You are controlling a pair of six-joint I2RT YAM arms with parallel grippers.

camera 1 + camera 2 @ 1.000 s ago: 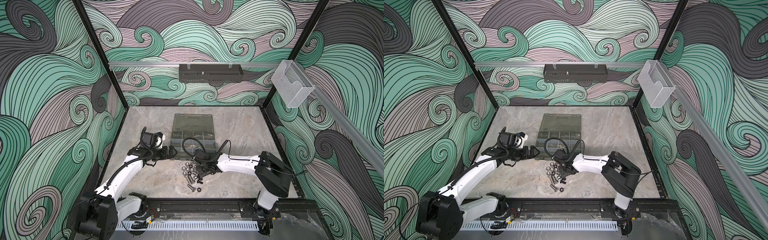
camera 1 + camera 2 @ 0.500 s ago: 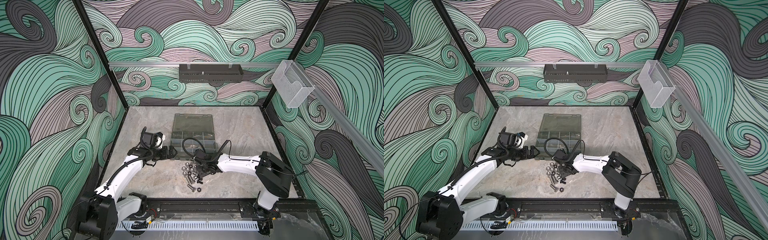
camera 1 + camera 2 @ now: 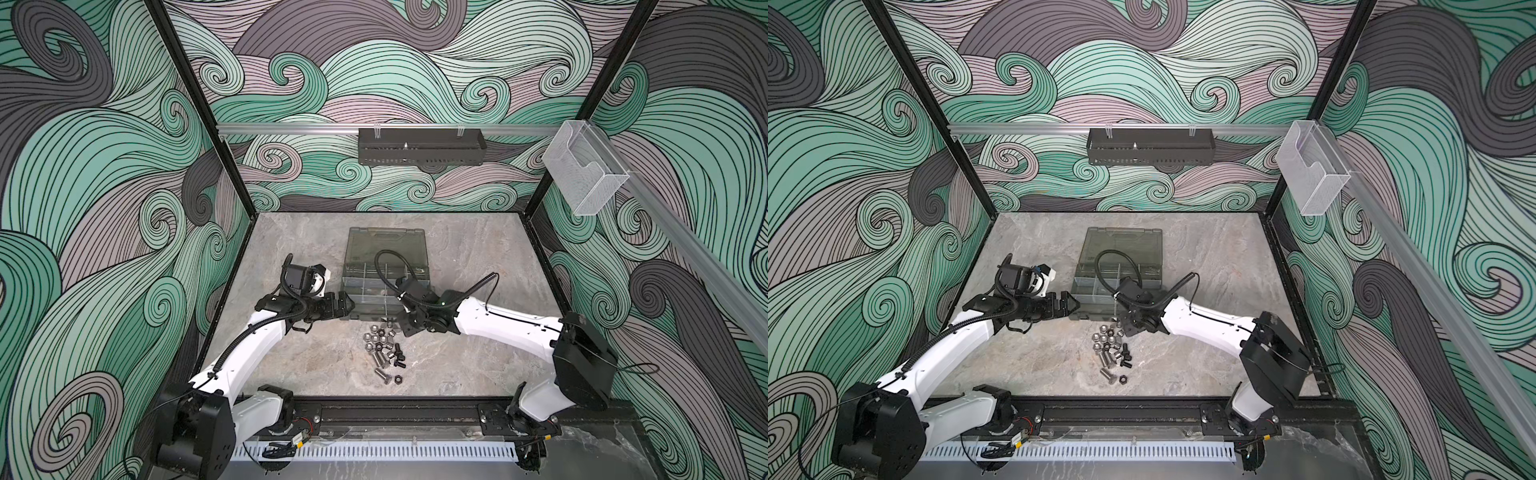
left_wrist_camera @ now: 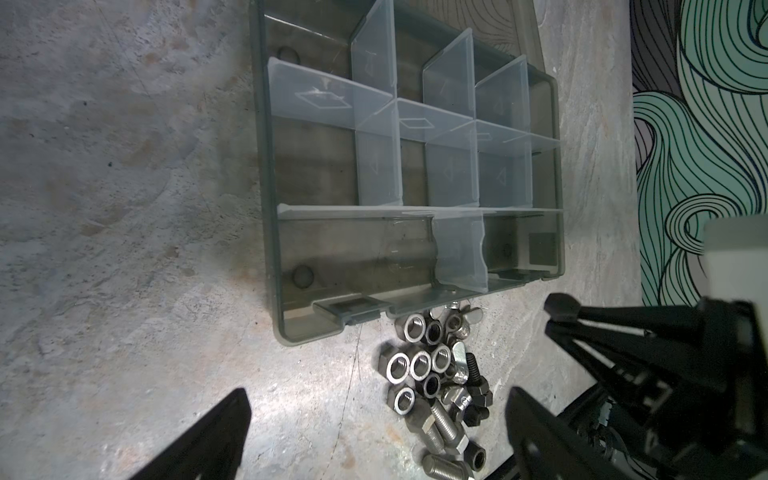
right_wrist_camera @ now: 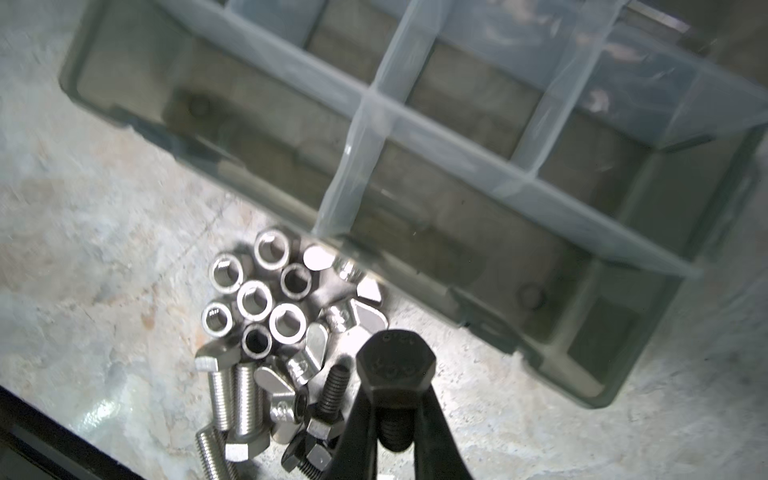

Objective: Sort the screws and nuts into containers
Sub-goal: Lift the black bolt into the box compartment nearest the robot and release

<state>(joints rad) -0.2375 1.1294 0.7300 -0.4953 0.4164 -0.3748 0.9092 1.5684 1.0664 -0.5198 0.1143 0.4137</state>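
Right gripper (image 5: 397, 401) pinches a black hex bolt (image 5: 395, 361) by the shank, just under the head. Head stamping too blurred to read. In both top views the wrist hides its fingertips. Left gripper (image 3: 347, 306) spread wide, holding nothing; fingers cut off in its wrist view. Nuts (image 5: 254, 300) and screws (image 5: 232, 399) heaped on table (image 3: 478, 257), just beside organiser case (image 4: 270, 249).

walls (image 3: 104, 166) showing teal-mauve-grey swirls | case (image 3: 386, 245) showing smoky grey | nuts (image 5: 254, 300) gleaming silver | screw (image 5: 395, 365) showing black
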